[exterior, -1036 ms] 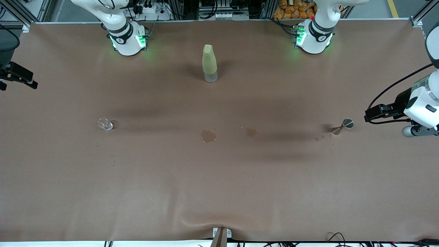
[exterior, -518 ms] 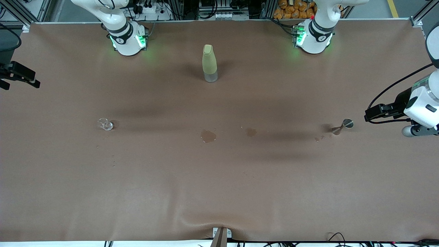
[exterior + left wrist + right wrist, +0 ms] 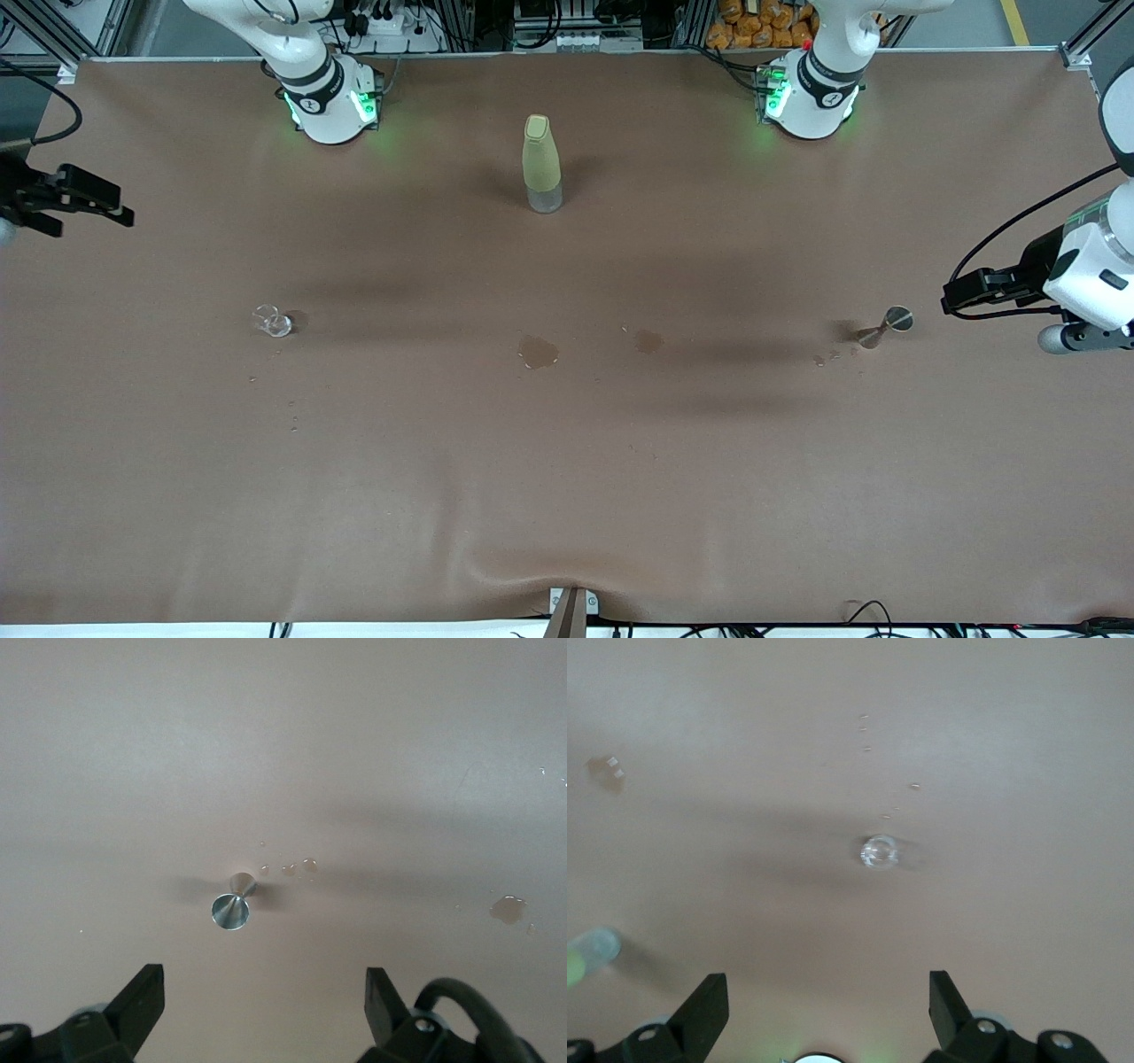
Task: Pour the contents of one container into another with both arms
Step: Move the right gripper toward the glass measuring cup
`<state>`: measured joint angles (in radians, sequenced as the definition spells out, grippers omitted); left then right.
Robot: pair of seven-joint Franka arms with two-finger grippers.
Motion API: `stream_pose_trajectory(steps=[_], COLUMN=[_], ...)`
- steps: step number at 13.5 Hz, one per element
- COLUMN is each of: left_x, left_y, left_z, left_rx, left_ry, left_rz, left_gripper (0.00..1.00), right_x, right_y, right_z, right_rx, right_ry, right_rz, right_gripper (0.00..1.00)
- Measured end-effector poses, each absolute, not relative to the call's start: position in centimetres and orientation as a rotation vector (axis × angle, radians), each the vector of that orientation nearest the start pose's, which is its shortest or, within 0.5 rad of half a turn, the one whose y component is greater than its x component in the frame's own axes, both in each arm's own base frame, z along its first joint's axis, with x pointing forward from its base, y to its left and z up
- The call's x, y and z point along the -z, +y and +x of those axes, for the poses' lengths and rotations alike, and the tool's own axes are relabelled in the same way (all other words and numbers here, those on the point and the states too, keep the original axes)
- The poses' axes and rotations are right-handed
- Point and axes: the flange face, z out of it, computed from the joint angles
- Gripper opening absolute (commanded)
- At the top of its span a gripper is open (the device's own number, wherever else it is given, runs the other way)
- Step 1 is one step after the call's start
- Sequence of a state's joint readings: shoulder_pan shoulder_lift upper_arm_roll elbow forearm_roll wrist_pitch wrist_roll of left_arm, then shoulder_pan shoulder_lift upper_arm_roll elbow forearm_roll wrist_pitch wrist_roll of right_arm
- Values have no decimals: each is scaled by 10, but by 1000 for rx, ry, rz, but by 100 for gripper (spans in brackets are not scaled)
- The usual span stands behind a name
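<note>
Front view shows the right gripper (image 3: 120, 215) spread wide and empty in the air over the right arm's end of the table (image 3: 567, 496), with the glass cup (image 3: 272, 321) standing on the table well apart from it. The left gripper (image 3: 946, 303), also wide open and empty, hangs high above the table, well clear of the metal jigger (image 3: 886, 326) at the left arm's end. Between cup and jigger lie wet spots (image 3: 538, 352), and a yellow-green bottle (image 3: 541, 164) stands between the arm bases.
</note>
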<state>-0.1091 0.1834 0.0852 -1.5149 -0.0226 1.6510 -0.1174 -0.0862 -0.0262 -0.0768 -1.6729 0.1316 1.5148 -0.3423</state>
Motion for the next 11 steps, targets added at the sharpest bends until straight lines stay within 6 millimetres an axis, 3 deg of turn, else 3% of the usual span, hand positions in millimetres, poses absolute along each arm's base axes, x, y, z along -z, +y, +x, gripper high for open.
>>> stream_pose_trajectory(steps=[2, 5, 11], left_x=[-551, -551, -551], left_y=[-21, -21, -26], left_z=[612, 612, 612], left_rx=[-75, -75, -76], left_ry=[-149, -149, -137], left_rz=[-3141, -3141, -3142], left_gripper=[100, 100, 100], right_x=[-570, -539, -443], right_y=[-94, -100, -127], right_z=[537, 545, 542], right_rx=[-140, -130, -1], right_ry=[-377, -567, -823], right_rz=[-2902, -2751, -2447], right_gripper=[100, 100, 100])
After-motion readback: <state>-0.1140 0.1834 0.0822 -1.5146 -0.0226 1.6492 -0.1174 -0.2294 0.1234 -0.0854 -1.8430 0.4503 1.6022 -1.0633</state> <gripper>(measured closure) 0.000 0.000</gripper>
